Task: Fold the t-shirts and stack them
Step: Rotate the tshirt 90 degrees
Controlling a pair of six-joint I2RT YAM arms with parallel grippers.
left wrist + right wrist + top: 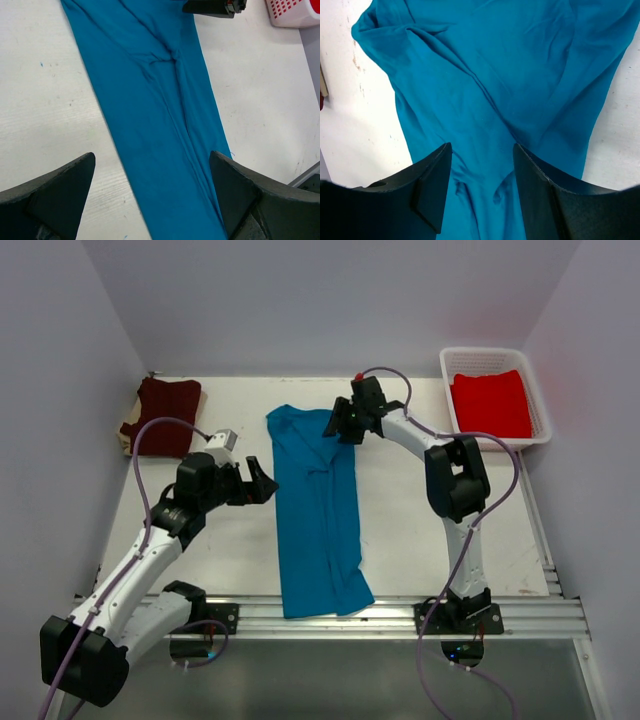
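**A:** Where do we have the teal shirt [318, 510]?

**B:** Down the middle of the table [440, 530], as a long narrow strip. It runs from the far side to the near edge, with its sides turned in. We read that as the lengthwise fold being done and the crosswise fold not yet begun.

**A:** And our two grippers?

**B:** The left gripper [262, 483] hovers just beside the strip's left edge, about halfway along. Its fingers are spread wide and nothing is between them. The right gripper [340, 425] is over the far right corner, near the collar end. Its fingers are also apart, with cloth showing beneath but none pinched.

**A:** Why do we think they are placed like that?

**B:** Our guess is that one stands at the far end to lift it, and the other at the middle to hold the crease.

**A:** The other shirts?

**B:** The maroon shirt [165, 418] sits bundled at the far left corner, probably where we will stack. The red shirt [490, 403] lies in the basket [492, 353] at the far right, well apart.
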